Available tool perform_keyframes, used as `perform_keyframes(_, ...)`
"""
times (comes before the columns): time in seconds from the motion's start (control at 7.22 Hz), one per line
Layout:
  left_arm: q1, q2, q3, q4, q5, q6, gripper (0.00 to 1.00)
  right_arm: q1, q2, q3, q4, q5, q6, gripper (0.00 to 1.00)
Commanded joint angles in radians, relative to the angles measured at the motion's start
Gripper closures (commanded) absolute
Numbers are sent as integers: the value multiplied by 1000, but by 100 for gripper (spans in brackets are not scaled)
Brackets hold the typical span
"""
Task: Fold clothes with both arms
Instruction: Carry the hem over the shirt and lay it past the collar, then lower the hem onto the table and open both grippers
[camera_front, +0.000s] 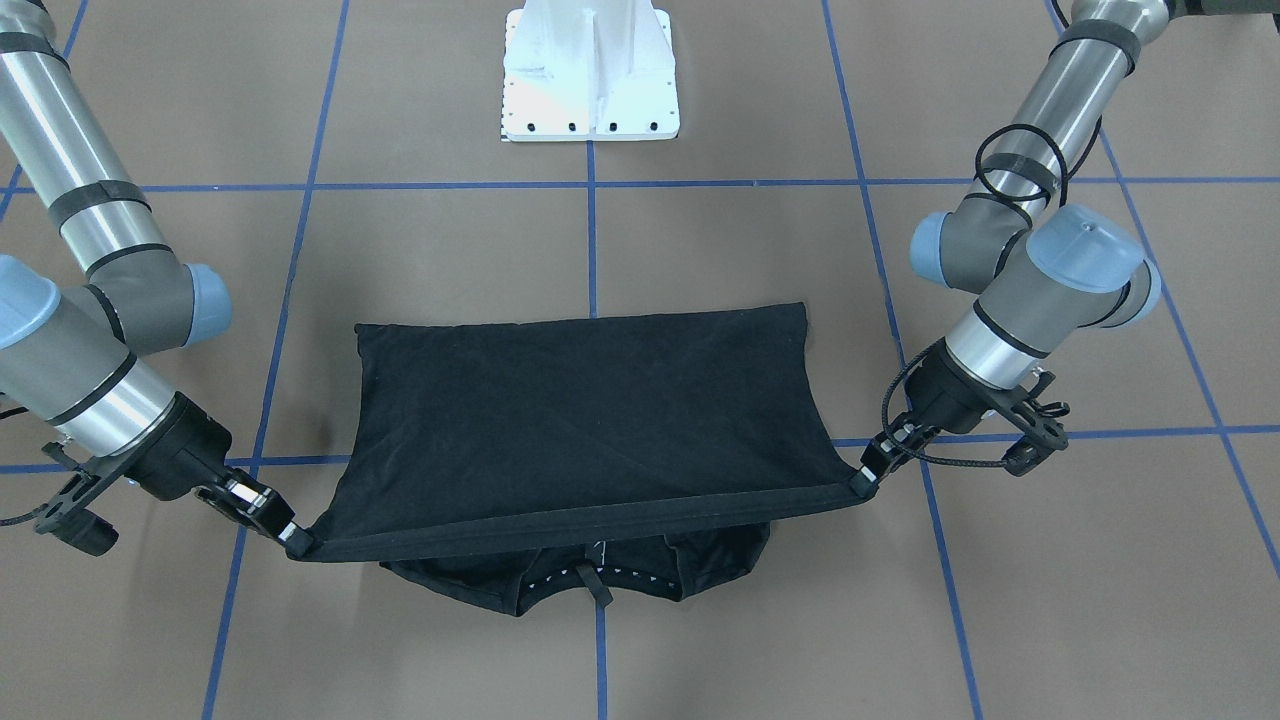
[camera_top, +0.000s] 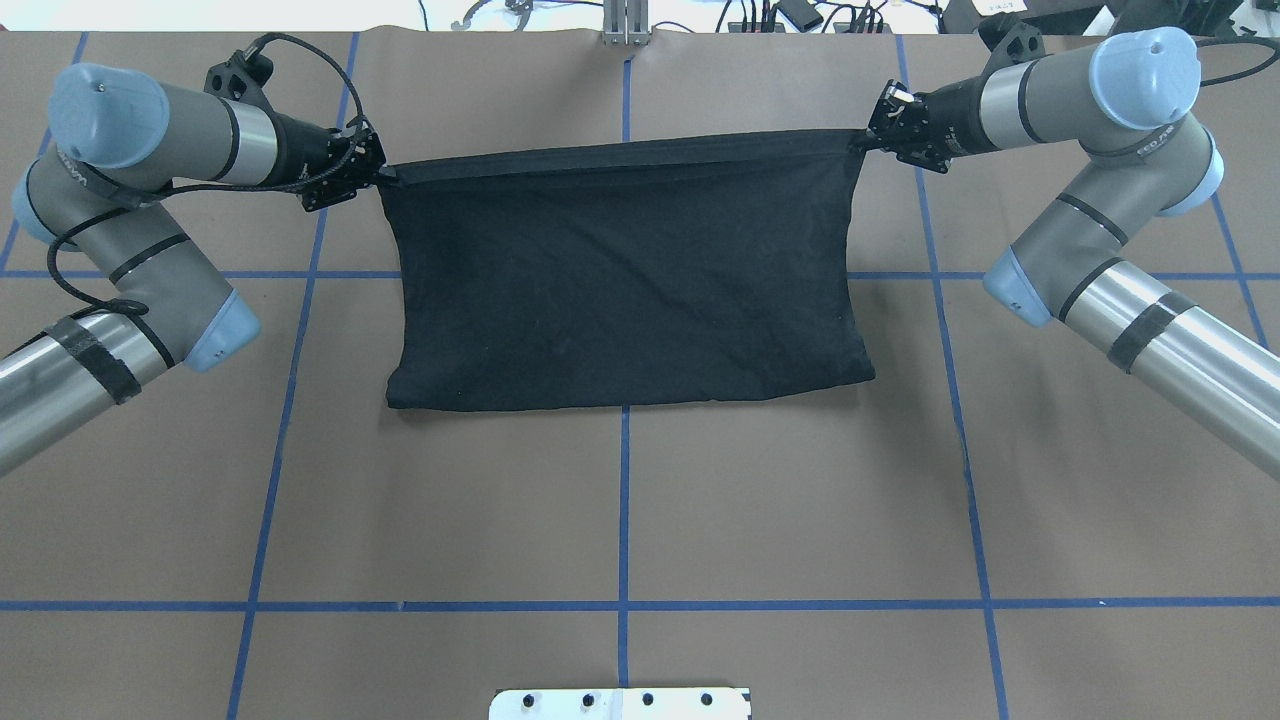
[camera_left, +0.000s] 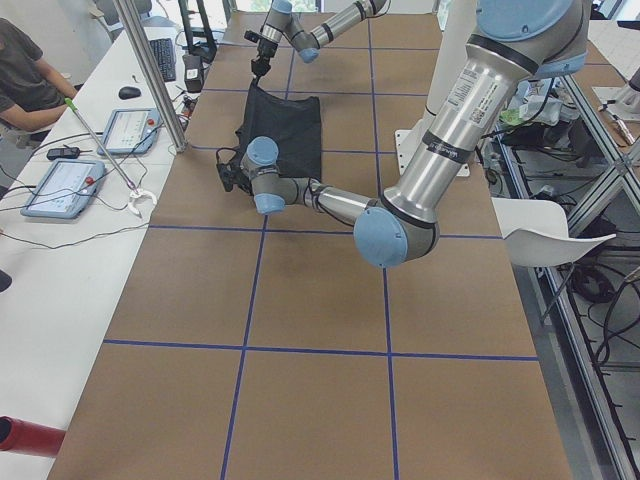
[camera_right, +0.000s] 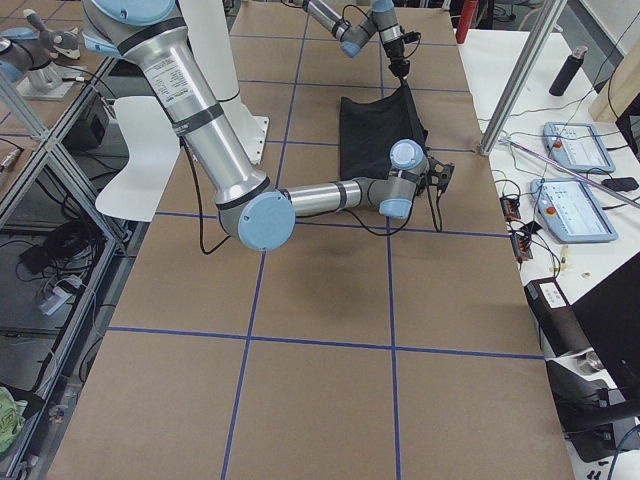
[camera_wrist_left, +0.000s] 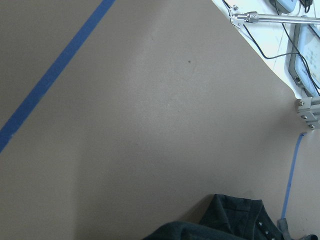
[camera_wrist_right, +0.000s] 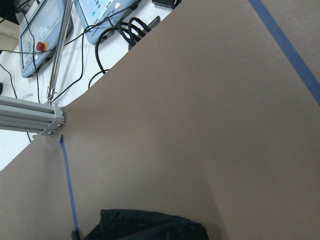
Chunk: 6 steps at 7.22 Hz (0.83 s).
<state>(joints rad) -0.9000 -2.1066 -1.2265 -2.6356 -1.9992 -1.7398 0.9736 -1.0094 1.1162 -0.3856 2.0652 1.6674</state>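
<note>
One black T-shirt (camera_front: 590, 420) | on brown table (camera_front: 700, 250) | one edge stretched taut | left gripper (camera_front: 866, 480) pinching one corner | right gripper (camera_front: 296, 537) pinching the other

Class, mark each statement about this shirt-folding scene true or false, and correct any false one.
1. The left fingers and right fingers each pinch a corner of the black T-shirt. True.
2. The whole T-shirt lies flat on the table. False: one edge is raised off it.
3. The collar end rests on the table below the raised edge. True.
4. The right fingers are open, clear of the cloth. False: they are shut on a corner.
</note>
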Motion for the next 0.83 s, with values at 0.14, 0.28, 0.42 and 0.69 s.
perform_keyframes(0.14, 0, -30, -1, 2, 0, -4, 100, -7, 46, -1, -41, -4, 3, 100)
perform_keyframes(0.28, 0, -44, -1, 2, 0, -12, 100, -13, 46, -1, -41, -4, 3, 100)
perform_keyframes(0.42, 0, -55, -1, 5, 0, -14, 100, -15, 46, 1, -41, -4, 0, 100)
perform_keyframes(0.69, 0, -66, -1, 12, 2, -15, 100, -16, 40, 2, -38, -2, -1, 100)
